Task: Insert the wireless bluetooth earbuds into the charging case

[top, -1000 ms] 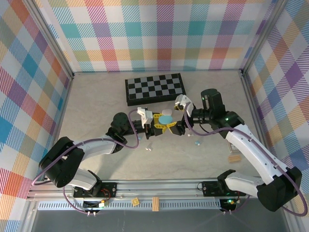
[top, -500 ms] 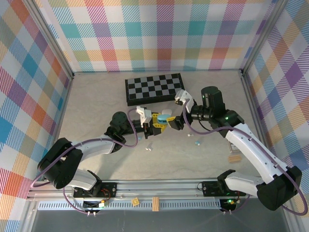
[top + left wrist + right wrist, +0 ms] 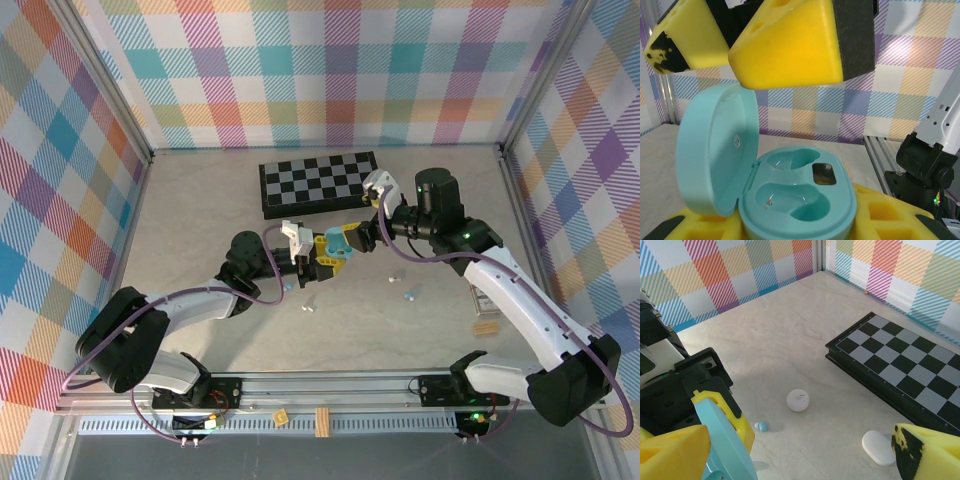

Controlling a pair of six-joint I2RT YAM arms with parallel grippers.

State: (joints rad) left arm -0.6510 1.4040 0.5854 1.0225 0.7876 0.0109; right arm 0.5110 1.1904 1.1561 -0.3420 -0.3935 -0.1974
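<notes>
Left jaws are closed narrowly on the charging case (image 3: 797, 200): the left gripper (image 3: 318, 256) pinches the light blue case between its yellow pads, above the middle of the table (image 3: 200, 230). The lid stands open to the far side, and the two moulded wells face up. The right gripper (image 3: 800, 455) hovers just right of and above the case with its jaws spread wide, gripping nothing; in the left wrist view its yellow fingers hang right over the open case.

A light blue earbud (image 3: 761, 426) lies on the table, just beside the left gripper's finger. A white earbud (image 3: 308, 306) lies near of the case, and another earbud (image 3: 408, 296) sits further right, apart from both grippers.

A round white case (image 3: 798, 400) and a pebble-shaped white case (image 3: 879, 447) rest between the grippers and the checkerboard (image 3: 320, 183) at the far side.
</notes>
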